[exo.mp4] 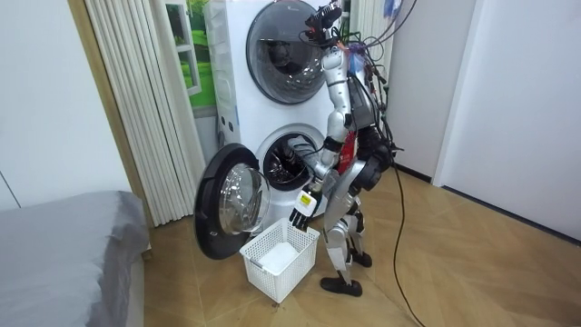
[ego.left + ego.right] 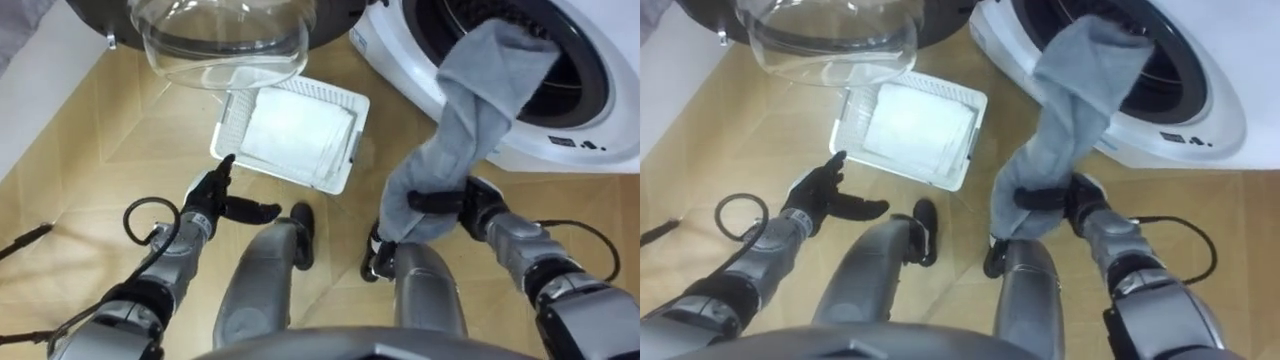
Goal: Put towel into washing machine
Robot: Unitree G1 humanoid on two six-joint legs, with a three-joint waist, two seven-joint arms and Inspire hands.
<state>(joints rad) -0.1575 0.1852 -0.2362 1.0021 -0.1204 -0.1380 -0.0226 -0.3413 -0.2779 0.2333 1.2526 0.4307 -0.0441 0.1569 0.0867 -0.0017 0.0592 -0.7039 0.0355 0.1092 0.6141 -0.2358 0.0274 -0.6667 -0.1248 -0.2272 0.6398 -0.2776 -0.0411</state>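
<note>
When reading the left eye view, locate right hand (image 2: 455, 205) clamped round near end of grey towel (image 2: 470, 110); follow long axis away and rightward to far end, draped into drum opening (image 2: 585, 60) of washing machine (image 2: 620, 135). Note left hand (image 2: 215, 200), fingers spread, empty, beside white basket (image 2: 357, 140), well left of towel. In room view, confirm stance facing lower machine, door (image 1: 231, 213) open. In right eye view, verify same grip. Expect feed far-right along that axis by right hand.
</note>
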